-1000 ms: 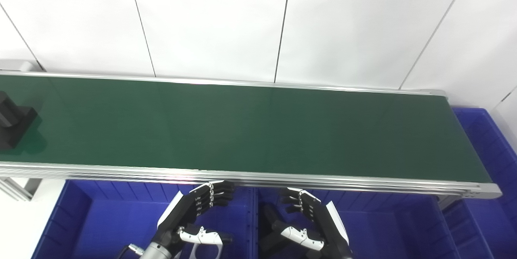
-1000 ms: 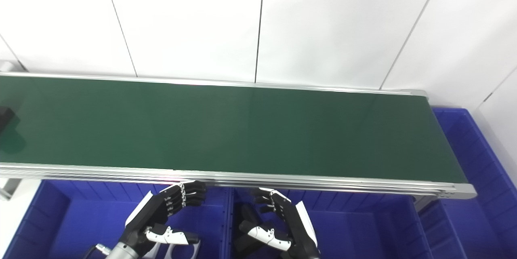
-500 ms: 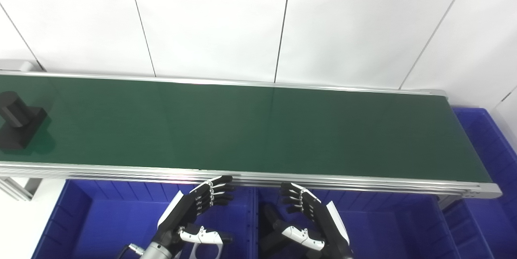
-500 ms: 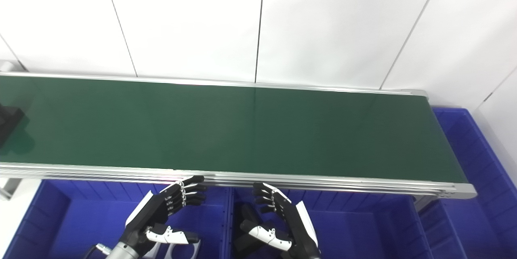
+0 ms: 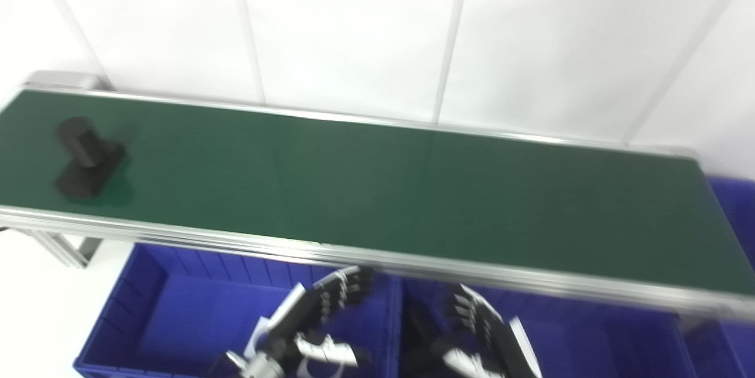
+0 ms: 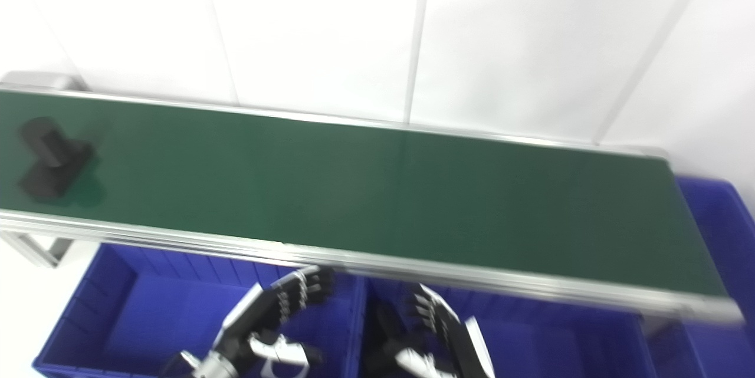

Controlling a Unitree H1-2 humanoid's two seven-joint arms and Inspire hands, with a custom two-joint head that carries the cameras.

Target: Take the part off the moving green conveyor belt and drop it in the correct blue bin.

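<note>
A black part (image 5: 88, 158), a block with a short cylinder on top, rides on the green conveyor belt (image 5: 383, 189) near its left end; it also shows in the right eye view (image 6: 53, 158). My left hand (image 5: 321, 313) and right hand (image 5: 481, 337) are both open and empty, fingers apart. They hang below the belt's near edge, over the blue bins, far right of the part. Both views are blurred.
A blue bin (image 5: 194, 307) lies below the belt at the left, another (image 5: 607, 337) to its right under my right hand. A third blue bin (image 6: 719, 213) sits past the belt's right end. A white panelled wall stands behind the belt.
The camera has swung left and tilted, shifting the whole picture. The black part has travelled right along the belt. Both hands stay open in about the same place.
</note>
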